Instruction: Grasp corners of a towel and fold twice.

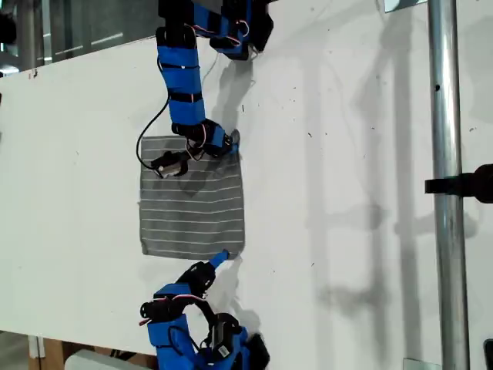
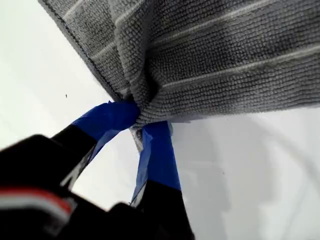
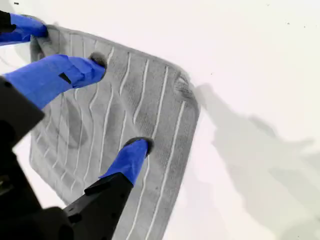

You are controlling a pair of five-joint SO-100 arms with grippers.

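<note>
Our first pincer point(image 1: 229, 142) reached down from the arm at the top of the exterior view, its wrist bent so the tips pointed toward that view's right. Its blue fingers point(image 2: 112, 117) were pressed together on the upper right corner point(image 1: 235, 146) of the towel point(image 1: 192, 208), and the first wrist view showed the fabric gathered into a puckered bunch between them.

Our second pincer point(image 1: 217, 258) came up from the arm at the bottom of the exterior view, angled toward the upper right. The second wrist view showed it spread wide, both tips hovering above the cloth and gripping nothing, near the lower right corner point(image 3: 185, 85).

The towel lay spread on the white counter point(image 1: 347, 231) left of centre in the exterior view. It was grey, roughly square and unfolded, with thin white stripes running across. Shallow wrinkles showed near the first pincer. The lower right corner was slightly puckered.
</note>
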